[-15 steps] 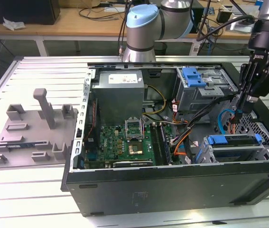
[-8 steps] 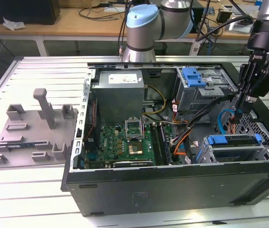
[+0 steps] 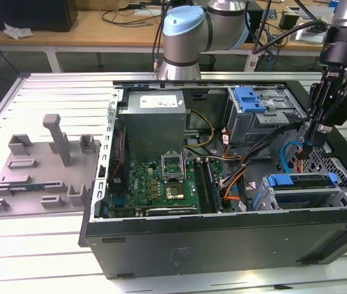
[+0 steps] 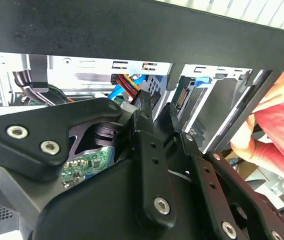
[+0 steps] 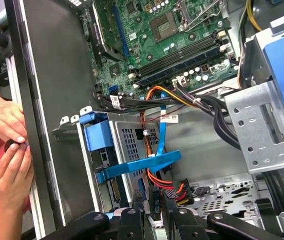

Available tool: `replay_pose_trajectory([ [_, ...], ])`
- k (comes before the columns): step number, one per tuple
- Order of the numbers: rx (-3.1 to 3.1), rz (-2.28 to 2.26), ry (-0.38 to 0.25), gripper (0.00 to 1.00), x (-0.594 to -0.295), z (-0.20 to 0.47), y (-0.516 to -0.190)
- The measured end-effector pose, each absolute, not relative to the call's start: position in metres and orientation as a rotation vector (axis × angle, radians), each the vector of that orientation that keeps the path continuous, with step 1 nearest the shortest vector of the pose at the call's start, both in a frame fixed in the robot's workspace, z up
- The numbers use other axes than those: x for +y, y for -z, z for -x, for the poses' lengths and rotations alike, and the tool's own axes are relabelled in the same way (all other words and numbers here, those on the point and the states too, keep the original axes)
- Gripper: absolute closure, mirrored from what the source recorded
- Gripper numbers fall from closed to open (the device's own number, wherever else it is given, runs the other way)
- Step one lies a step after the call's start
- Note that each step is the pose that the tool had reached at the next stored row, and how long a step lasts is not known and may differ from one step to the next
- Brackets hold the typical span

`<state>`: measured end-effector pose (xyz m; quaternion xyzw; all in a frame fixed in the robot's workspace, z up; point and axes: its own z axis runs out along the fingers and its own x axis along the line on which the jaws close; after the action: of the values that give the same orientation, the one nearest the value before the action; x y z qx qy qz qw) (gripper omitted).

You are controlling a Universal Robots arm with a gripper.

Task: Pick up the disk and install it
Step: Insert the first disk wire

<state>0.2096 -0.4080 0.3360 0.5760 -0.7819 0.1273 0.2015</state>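
Note:
The disk [image 3: 305, 182], edged by its blue carrier rail, lies flat in the lower drive cage at the exterior view's right end of the open computer case. In the first wrist view the carrier's blue end [image 5: 99, 136] sticks out of that perforated cage. My gripper [image 3: 309, 147] hangs just above and behind the cage, pointing down among the cables. Its fingers [image 5: 134, 212] stand close together with a narrow gap, and no part of the disk is between them. In the second wrist view the gripper [image 4: 157, 117] is close to the cage wall and a black cable plug.
A blue latch piece [image 3: 249, 98] tops the upper metal cage. Orange, red and blue cables [image 5: 154, 160] cross beside the gripper. The motherboard [image 3: 167, 184] and power supply [image 3: 155, 113] occupy the case's left half. A grey fixture plate [image 3: 44, 165] lies outside. A person's hands [image 5: 6, 145] are at the case wall.

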Motion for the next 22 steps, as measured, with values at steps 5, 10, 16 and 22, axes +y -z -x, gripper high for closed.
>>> replay_pose_trajectory([
  [5,-2.166,-1.621,-0.372,0.71,-0.408,-0.2084,-0.3359],
  [10,-2.162,-1.627,-0.374,0.71,-0.408,-0.206,-0.3352],
  [16,-2.149,-1.648,-0.379,0.71,-0.4043,-0.2049,-0.3335],
  [22,-2.138,-1.664,-0.384,0.71,-0.3984,-0.2048,-0.333],
])
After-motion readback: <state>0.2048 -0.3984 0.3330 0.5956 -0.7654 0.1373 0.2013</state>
